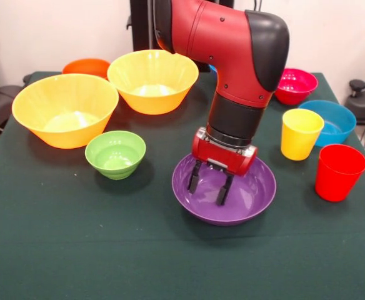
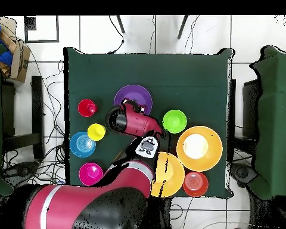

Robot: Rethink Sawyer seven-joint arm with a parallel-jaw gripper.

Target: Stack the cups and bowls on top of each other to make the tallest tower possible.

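My gripper hangs open and empty inside the wide purple bowl, fingertips just above its floor; the overhead view shows that bowl too. Two large yellow-orange bowls stand apart at the left. A small green bowl sits in front of them. An orange bowl stands behind. At the right are a yellow cup, a red cup, a blue bowl and a pink-red bowl. No bowls are piled up. The second blue bowl is hidden.
The green table carries everything. My arm comes down over the table's middle. Chairs stand at the table's sides in the overhead view. Cables lie on the floor around it.
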